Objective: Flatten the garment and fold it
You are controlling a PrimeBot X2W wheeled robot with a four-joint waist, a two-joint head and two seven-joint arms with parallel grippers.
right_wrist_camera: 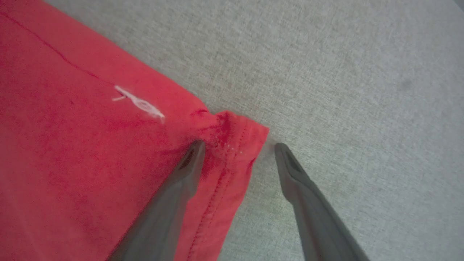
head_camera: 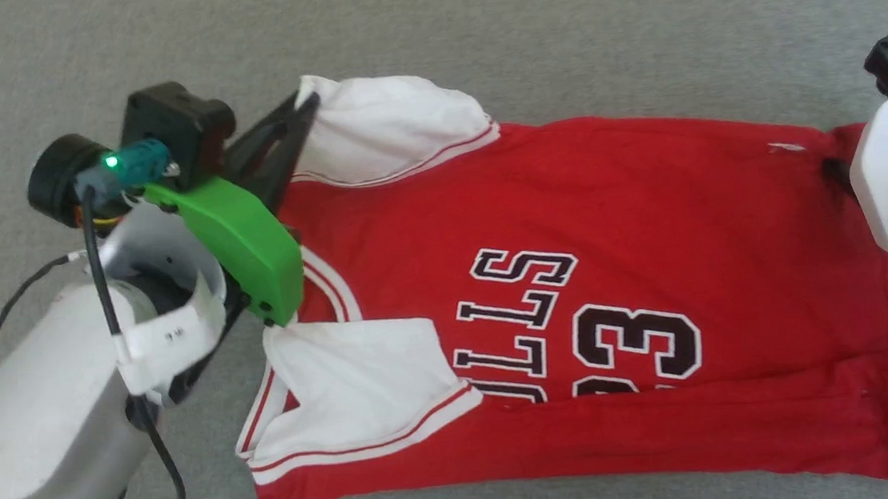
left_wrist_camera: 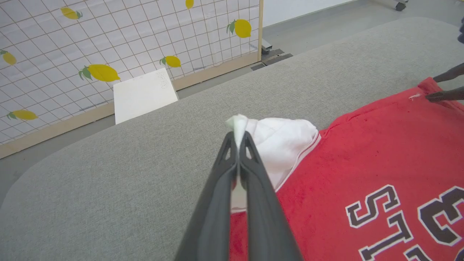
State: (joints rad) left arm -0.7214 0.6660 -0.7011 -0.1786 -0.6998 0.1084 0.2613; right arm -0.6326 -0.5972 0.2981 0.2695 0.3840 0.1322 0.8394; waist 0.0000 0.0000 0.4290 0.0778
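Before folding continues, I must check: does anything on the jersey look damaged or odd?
Yes. A small white mark, like a loose thread, sits on the red garment near its hem corner, beside the open right gripper. Damage or lint: unclear.

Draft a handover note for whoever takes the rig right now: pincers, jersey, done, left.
Left pincer: shut on the tip of the far white sleeve.
Right pincer: open, straddling the far hem corner, one finger on red cloth, one on the grey surface; nothing gripped.
Jersey: chest up, spread across the surface.
Done: near long side folded in, covering the bottom of the number.
Left: probably close the right pincer on the corner, fold the far side in, then fold across.
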